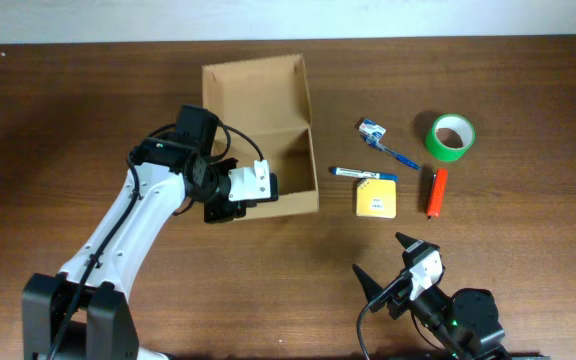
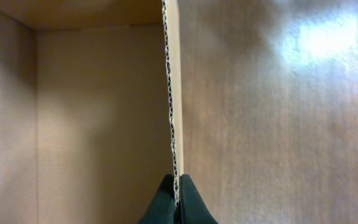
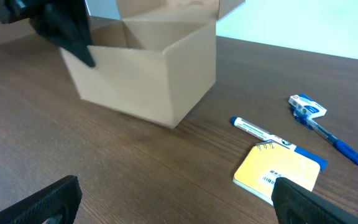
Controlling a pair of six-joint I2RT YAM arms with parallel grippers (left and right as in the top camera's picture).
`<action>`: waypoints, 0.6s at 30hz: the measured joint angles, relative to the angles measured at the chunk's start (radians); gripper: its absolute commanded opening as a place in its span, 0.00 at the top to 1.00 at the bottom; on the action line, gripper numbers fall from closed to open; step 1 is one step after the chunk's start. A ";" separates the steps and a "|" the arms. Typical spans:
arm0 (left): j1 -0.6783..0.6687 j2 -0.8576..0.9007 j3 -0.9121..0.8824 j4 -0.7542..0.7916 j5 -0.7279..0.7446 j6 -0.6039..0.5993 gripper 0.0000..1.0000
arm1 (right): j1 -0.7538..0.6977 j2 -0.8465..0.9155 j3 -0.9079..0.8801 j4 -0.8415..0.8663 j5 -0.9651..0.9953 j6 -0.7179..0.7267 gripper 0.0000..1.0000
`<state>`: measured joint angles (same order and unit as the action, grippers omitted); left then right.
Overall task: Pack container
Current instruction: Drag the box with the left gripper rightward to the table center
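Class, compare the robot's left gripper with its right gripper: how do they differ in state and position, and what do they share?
The left gripper is shut, pinching the container's cardboard wall; the right gripper is open and holds nothing. The left gripper sits at the container; the right gripper is apart from it, near the yellow notepad. Both have two dark fingers.

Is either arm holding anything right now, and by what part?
The left gripper has its jaws shut on the container, pinching the top edge of one side wall. The right gripper is open and holds nothing.
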<state>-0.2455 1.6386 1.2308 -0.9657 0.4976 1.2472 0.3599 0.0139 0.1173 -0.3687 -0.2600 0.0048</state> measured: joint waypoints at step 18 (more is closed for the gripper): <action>0.000 -0.003 0.000 -0.053 -0.002 0.027 0.01 | 0.000 0.000 0.000 0.000 0.000 -0.001 0.01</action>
<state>-0.2455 1.6356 1.2308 -1.0191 0.4957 1.2747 0.3599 0.0139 0.1173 -0.3687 -0.2600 0.0040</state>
